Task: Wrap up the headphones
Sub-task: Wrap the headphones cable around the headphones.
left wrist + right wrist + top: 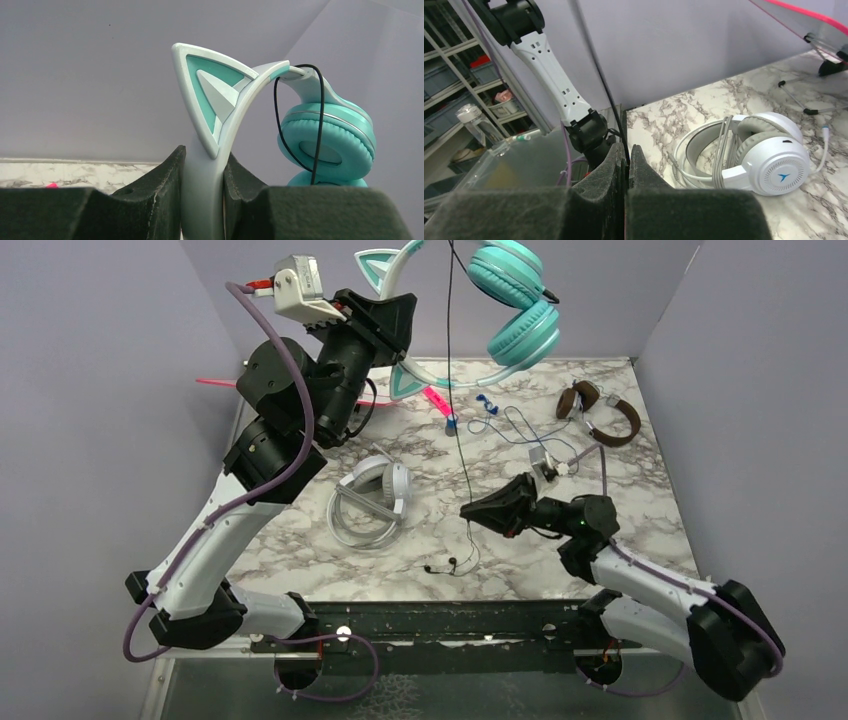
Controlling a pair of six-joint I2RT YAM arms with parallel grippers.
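teal headphones [512,302] hang at top centre of the overhead view, the black earbuds' cord [456,410] dropping to the desk [620,510]. white headphones [372,498] lie centre-left, brown headphones [600,412] upper right. left wrist: my left tool [202,172] pinches the teal headphones' band. right wrist: my right tool [628,162] is pressed together on the black cord.

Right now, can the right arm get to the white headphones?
Likely yes, once free: the right gripper is shut on the black earbuds' cord; the white headphones lie nearby, nothing between.
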